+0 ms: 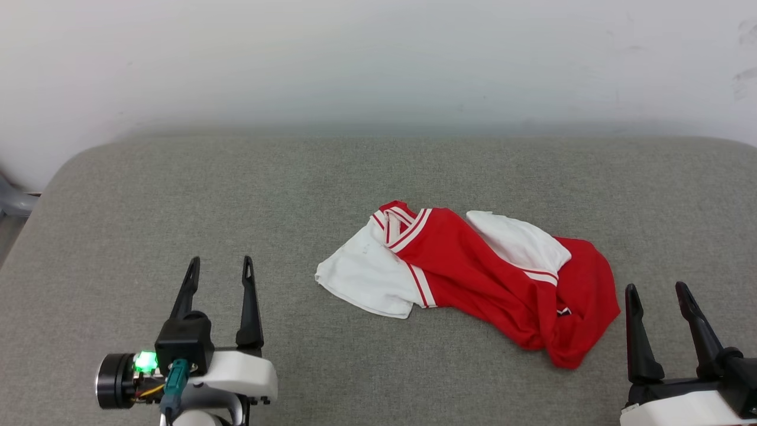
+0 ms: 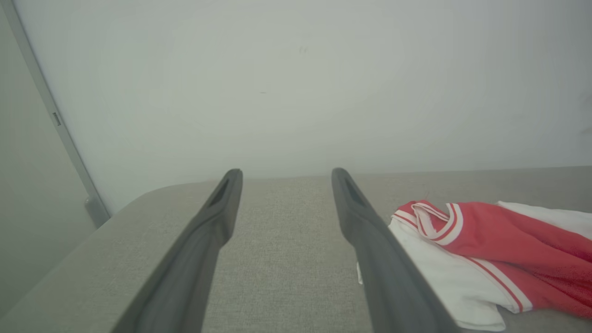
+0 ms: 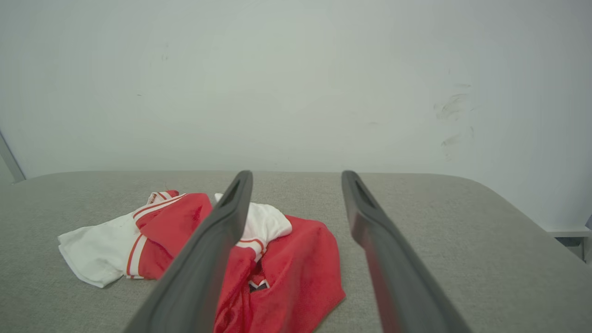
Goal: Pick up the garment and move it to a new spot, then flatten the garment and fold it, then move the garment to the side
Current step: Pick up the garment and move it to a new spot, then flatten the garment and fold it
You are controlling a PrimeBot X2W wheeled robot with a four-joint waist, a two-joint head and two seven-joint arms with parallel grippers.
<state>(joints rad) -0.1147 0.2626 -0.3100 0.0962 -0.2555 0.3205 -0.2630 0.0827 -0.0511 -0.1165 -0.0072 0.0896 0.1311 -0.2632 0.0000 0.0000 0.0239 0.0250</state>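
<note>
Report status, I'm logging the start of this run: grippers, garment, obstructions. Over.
Left gripper open, empty. Right gripper open, empty. Garment crumpled on grey cushion between them, not gripped. No obstruction seen.

Crumpled red-and-white garment [image 1: 473,278] on grey cushion [image 1: 177,195], between spread left jaws and spread right jaws, touching neither.

A crumpled garment [image 1: 473,272] lies on the grey cushioned surface [image 1: 177,201].

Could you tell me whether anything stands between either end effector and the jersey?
Nothing visible does. Only bare grey surface separates the crumpled jersey from the open left end effector, and the open right end effector is close beside its red edge.
</note>
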